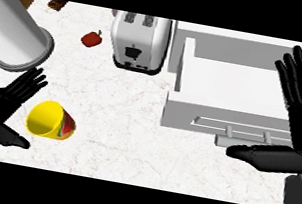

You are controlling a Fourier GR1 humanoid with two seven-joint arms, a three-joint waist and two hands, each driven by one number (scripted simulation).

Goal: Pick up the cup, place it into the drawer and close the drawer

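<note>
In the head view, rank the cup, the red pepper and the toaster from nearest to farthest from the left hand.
From the left hand:
1. Cup: yellow, standing upright just right of the hand's fingers.
2. Red pepper: farther up the counter, right of the big grey cylinder.
3. Toaster: farthest, beyond the pepper, beside the open drawer.

The desk (122, 114) is showing veined white marble; the toaster (140, 41) looking glossy metal; the cup (50, 119) gleaming smooth yellow.
</note>
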